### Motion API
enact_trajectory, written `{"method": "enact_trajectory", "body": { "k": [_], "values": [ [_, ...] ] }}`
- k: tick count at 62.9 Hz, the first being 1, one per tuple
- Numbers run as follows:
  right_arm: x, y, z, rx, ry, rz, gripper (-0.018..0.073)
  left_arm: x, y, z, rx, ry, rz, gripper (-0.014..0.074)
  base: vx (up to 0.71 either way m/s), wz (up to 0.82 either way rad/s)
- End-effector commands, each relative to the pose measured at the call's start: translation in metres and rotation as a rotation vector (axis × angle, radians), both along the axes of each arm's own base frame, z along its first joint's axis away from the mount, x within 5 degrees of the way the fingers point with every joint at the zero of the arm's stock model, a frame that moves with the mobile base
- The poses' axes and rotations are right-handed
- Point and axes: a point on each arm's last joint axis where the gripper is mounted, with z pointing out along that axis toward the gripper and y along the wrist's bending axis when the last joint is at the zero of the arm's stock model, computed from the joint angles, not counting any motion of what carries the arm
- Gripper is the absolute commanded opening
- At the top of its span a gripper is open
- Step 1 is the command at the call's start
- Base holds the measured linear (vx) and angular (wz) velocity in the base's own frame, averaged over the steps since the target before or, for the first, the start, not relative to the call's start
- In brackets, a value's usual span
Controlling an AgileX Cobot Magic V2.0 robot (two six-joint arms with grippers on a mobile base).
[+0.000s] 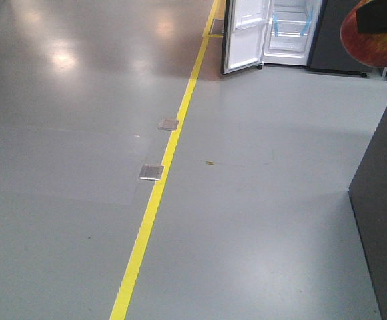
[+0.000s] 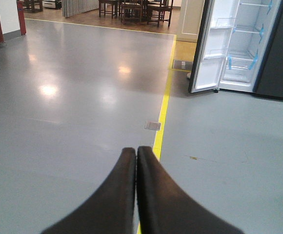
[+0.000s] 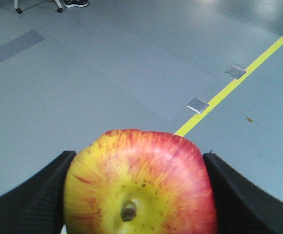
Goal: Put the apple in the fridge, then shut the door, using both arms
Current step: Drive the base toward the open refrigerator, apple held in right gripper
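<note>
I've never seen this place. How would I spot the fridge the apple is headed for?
Follow the yellow floor line to its far end. The fridge stands just right of it, its door hanging open on the line's side. Unlike the plain dark unit on its right, it shows a bright white interior with clear shelves and blue tape strips.

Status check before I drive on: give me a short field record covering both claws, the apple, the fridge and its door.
left claw: shut, holding nothing
right claw: shut on the apple, one finger on each side
apple colour: red with yellow patches
fridge: far ahead, white interior and shelves showing
door: open, swung to the left of the cabinet
markings: yellow line runs toward the fridge, two metal plates beside it
task stage: apple not yet in fridge, door not yet closed
</note>
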Motion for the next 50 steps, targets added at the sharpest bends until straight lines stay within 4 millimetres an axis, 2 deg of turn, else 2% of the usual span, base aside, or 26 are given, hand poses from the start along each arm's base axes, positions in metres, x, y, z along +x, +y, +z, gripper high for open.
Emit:
{"method": "enact_trajectory", "body": {
  "k": [1,50],
  "values": [
    [-0.013,0.0043,0.0156,0.031,-0.064,0.022,-0.0006,0.0007,-0.002,-0.0024,-0.004,-0.055,-0.024,-0.0006,0.2,-0.02],
    [-0.013,0.0043,0.0156,0.031,-0.064,0.022,-0.0006,0.0007,-0.002,-0.0024,-0.004,-0.055,-0.024,-0.0006,0.21,-0.02]
  ]
}}
